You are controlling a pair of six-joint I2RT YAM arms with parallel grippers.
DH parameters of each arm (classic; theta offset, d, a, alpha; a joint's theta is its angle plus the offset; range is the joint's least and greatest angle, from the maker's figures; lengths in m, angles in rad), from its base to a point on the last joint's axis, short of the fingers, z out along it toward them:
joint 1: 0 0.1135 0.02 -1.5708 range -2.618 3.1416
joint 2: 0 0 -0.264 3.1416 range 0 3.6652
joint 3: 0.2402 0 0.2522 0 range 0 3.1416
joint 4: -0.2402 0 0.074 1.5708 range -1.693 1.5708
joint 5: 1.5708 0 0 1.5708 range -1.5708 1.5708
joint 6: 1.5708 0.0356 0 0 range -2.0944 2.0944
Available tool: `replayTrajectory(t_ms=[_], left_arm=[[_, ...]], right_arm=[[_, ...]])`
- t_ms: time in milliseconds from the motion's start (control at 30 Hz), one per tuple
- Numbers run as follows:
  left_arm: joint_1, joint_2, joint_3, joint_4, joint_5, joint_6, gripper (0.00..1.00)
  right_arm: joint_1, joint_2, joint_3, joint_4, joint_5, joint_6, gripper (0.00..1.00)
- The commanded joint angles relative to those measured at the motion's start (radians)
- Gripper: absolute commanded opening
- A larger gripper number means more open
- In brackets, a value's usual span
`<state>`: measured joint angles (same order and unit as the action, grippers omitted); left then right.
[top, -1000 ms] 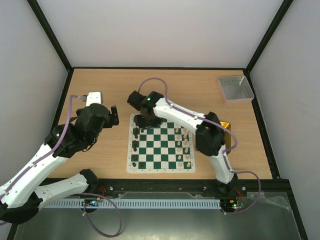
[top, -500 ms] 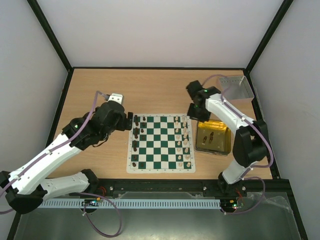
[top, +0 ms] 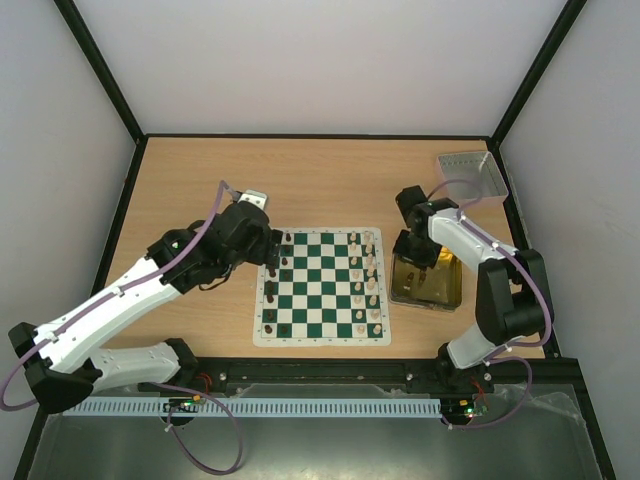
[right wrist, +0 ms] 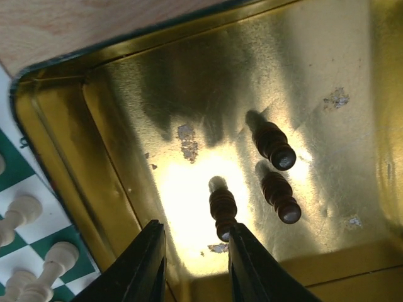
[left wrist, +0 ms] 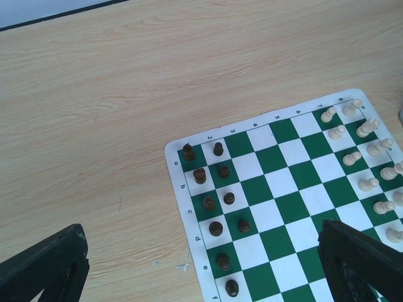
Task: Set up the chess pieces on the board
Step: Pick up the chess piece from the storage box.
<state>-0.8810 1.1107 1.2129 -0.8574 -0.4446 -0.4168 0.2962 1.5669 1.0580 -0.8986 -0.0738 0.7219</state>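
The board (top: 320, 286) lies at the table's middle. Black pieces (top: 272, 292) stand in its two left columns and cream-white pieces (top: 366, 282) in its two right columns. In the left wrist view the black pieces (left wrist: 216, 228) and white pieces (left wrist: 368, 184) stand on the board (left wrist: 277, 182). My left gripper (top: 272, 244) hovers over the board's far left corner, open and empty (left wrist: 201, 251). My right gripper (top: 415, 260) is down in the yellow tray (top: 446, 292), open (right wrist: 195, 229). Three dark pieces lie there; one (right wrist: 221, 211) lies against the right finger's tip (right wrist: 242, 251).
A small grey tray (top: 470, 177) stands at the far right corner. The yellow tray's wall (right wrist: 113, 189) rises just left of my right gripper, with white pieces (right wrist: 22, 211) beyond it. Bare wood lies left of the board (left wrist: 94, 145).
My right arm has swung from the board's far left corner to the yellow tray and lowered into it. My left arm has moved right to the board's far left corner.
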Motion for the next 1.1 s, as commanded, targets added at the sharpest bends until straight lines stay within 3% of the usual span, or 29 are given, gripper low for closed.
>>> replayTrajectory(t_ms=[0, 733, 1067], left_arm=[[-0.004, 0.009, 0.033, -0.007, -0.002, 0.009, 0.99], [-0.004, 0.055, 0.045, -0.002, 0.011, 0.001, 0.99], [-0.004, 0.051, 0.045, -0.009, 0.010, -0.009, 0.99]], right_arm=[[-0.019, -0.031, -0.041, 0.044, -0.006, -0.011, 0.27], [-0.058, -0.047, -0.151, 0.116, -0.063, -0.035, 0.25], [-0.060, -0.051, -0.189, 0.139, -0.051, -0.041, 0.15]])
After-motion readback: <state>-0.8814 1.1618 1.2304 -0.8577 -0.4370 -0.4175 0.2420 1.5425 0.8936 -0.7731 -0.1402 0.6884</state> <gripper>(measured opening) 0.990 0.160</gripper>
